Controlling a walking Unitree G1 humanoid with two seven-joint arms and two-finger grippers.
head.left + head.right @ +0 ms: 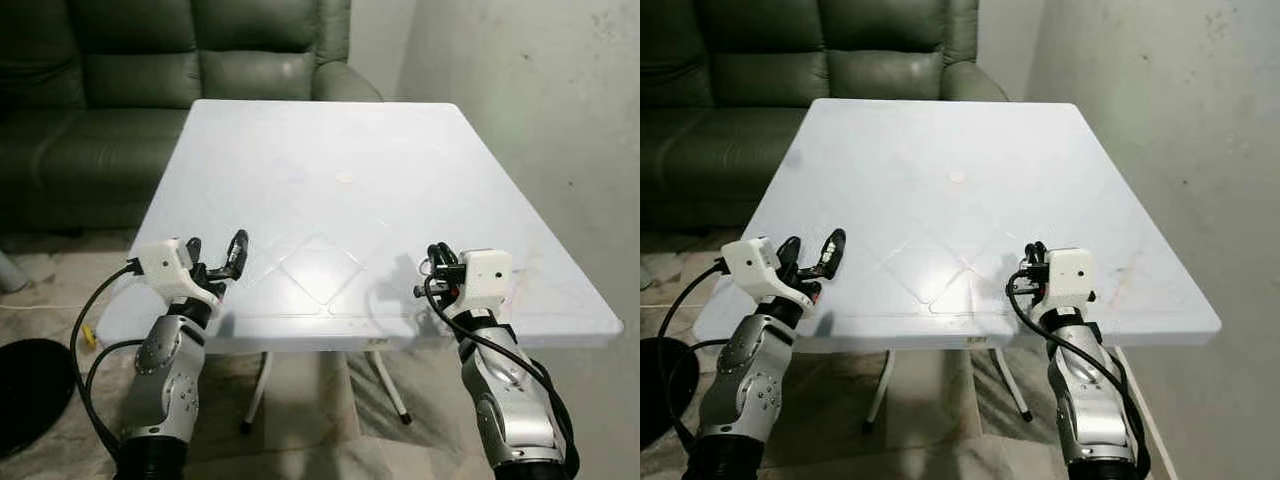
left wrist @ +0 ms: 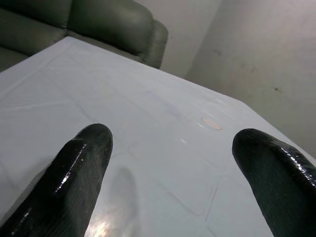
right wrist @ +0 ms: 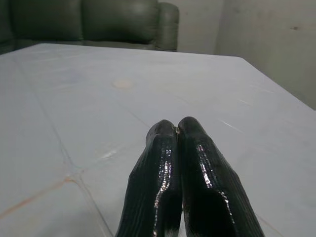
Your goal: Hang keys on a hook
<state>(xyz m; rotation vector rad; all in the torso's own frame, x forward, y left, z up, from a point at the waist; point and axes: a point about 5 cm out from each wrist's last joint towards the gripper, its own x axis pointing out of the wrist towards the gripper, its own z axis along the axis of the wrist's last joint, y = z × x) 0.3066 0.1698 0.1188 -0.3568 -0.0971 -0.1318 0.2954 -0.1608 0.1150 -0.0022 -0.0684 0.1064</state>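
My right fingers [image 3: 180, 143] pinch something thin over the table's [image 1: 330, 140] near edge, left fingers [image 2: 79, 168] apart; no hook spotted, so searching's next.

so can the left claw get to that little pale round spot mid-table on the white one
probably yes: the left claw is open over the near edge of the white plastic table, with bare tabletop between it and the small pale round spot. It looks a long stretch, though.

We cannot tell what the small metal ring [image 1: 427, 266] by the right gripper [image 1: 437, 259] is, and the dark green leather sofa [image 1: 150, 90] is cropped.
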